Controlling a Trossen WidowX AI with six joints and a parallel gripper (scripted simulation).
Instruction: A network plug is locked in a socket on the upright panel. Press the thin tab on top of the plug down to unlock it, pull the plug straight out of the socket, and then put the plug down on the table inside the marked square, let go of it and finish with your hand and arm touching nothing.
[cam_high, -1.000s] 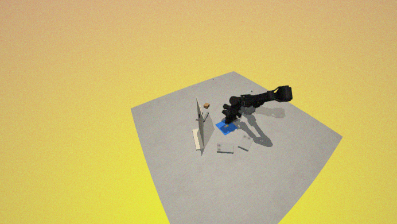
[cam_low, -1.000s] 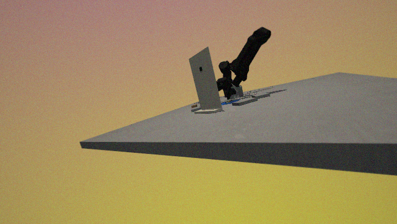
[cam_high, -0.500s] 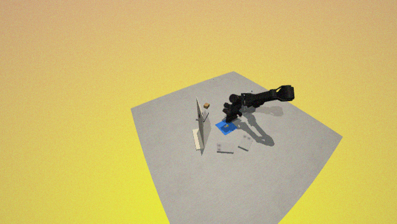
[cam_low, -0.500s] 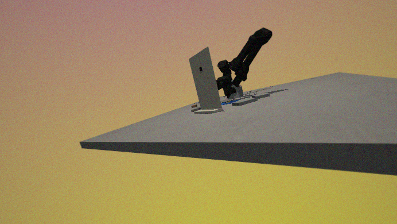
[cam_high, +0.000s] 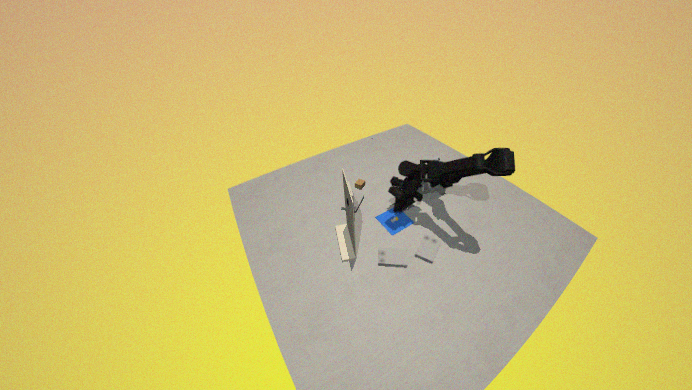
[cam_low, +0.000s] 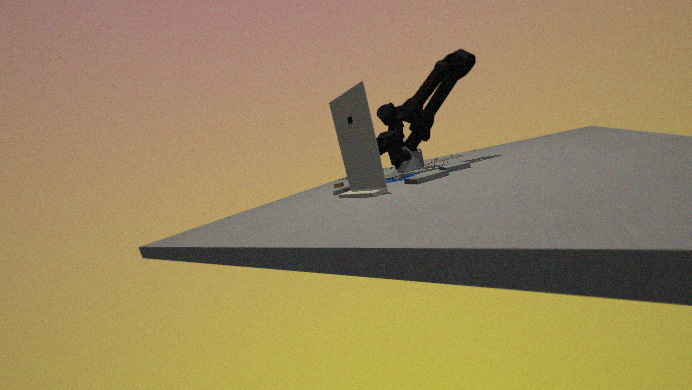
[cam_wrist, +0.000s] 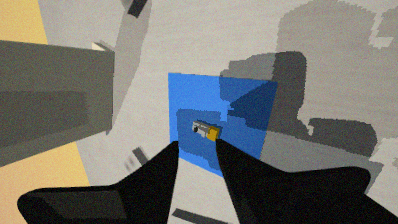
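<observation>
A small brown cube (cam_high: 359, 184) and two pale flat plates (cam_high: 391, 257) rest on the table.

Top cam: high and far, angled down on whole table (cam_high: 350, 310). Ext cam: low, near table-edge level, far, faces panel (cam_low: 357, 137) back w/ arm behind. Wrist cam: close, looks down past fingers onto blue square (cam_wrist: 200, 97). All share panel and square.

Upright panel (cam_low: 357, 137) on grey table (cam_low: 500, 210), dark socket (cam_low: 350, 120) — black arm (cam_low: 425, 102) folded behind it
</observation>
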